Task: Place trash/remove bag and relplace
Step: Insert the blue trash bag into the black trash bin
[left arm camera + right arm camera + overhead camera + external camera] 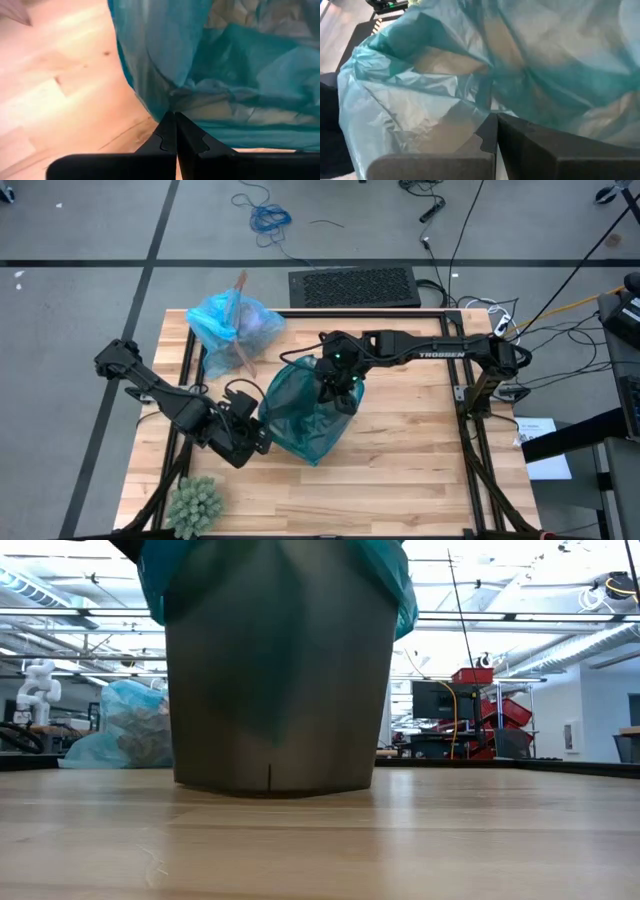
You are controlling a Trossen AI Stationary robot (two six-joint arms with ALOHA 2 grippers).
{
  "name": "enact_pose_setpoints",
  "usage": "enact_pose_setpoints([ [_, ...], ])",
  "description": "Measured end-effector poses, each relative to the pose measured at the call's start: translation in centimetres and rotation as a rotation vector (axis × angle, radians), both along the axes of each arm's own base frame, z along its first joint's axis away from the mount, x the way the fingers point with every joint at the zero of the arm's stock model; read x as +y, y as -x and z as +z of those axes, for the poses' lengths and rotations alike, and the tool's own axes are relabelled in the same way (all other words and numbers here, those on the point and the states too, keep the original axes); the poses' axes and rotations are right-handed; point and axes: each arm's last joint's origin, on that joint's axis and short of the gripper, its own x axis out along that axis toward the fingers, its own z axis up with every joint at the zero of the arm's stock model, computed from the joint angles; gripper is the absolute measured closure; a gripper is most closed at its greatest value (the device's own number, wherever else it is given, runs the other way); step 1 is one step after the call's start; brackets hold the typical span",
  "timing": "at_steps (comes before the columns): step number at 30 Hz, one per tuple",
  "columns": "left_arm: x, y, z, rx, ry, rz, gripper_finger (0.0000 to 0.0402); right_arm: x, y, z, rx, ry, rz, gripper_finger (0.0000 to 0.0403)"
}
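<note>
On the wooden table (420, 470) stands a grey bin (270, 680), lined with a darker teal-green plastic bag (305, 415) whose edge folds over the rim. In the low view the bin fills the middle of the picture, upright, with the teal plastic hanging over its top on both sides.

The left gripper (262, 442) sits at the near-left side of the bin, touching the teal bag. In the left wrist view its 2 fingers (167, 137) are pressed together with the teal plastic meeting their tips; whether a fold is actually caught between them cannot be told.

The right gripper (338, 392) reaches in from the right and sits over the far-right rim of the bin, on the teal bag. In the right wrist view its 2 fingers (490, 132) also meet with no gap, the teal plastic spread just ahead of them.

The light sky-blue bag (233, 325) lies bunched on the far-left part of the table, apart from the bin, with brown trash (240, 350) showing through and around it. A green spiky ball (194, 502) rests at the near-left corner.
</note>
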Motion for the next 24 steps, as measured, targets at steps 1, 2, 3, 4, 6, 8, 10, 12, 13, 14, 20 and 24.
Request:
enact_pose_setpoints([
  [1,-0.1,-0.1,-0.3,-0.007,0.005,0.000,0.0402,0.0,0.1,0.0,0.006,0.005,0.004,0.0403],
  [2,-0.2,-0.2,-0.5,-0.014,0.009,-0.001,0.0402,0.0,0.2,-0.1,0.016,0.010,0.007,0.0403],
  [3,-0.2,-0.3,-0.7,-0.021,0.012,0.000,0.0402,0.0,0.3,-0.1,0.029,0.015,0.013,0.0403],
  [4,-0.2,-0.4,-0.9,-0.031,0.012,0.002,0.0401,0.0,0.5,-0.2,0.046,0.018,0.018,0.0403],
  [6,-0.3,-0.5,-1.2,-0.051,-0.001,0.010,0.0401,0.0,0.9,-0.3,0.073,0.032,0.033,0.0403],
  [8,-0.2,-0.6,-1.3,-0.060,-0.017,0.018,0.0401,-0.2,1.1,-0.5,0.097,0.041,0.042,0.0403],
  [10,0.0,-0.7,-1.2,-0.068,-0.025,0.025,0.0402,-0.6,1.5,-0.8,0.126,0.047,0.041,0.0403],
  [12,0.1,-0.9,-1.2,-0.078,-0.038,0.018,0.0401,-1.0,1.9,-0.2,0.115,0.048,0.031,0.0403],
  [13,0.2,-1.0,-1.1,-0.084,-0.044,0.015,0.0402,-1.2,2.2,0.3,0.097,0.049,0.023,0.0403],
  [14,0.2,-1.1,-1.1,-0.086,-0.047,0.008,0.0402,-1.3,2.6,0.9,0.079,0.048,0.017,0.0403],
  [20,0.3,-1.3,-1.0,-0.092,-0.054,-0.013,0.0402,-1.5,3.4,3.0,0.003,0.018,-0.041,0.0403],
  [24,0.3,-1.4,-0.7,-0.100,-0.051,-0.014,0.0401,-0.5,3.5,5.0,-0.063,0.002,-0.036,0.0403],
])
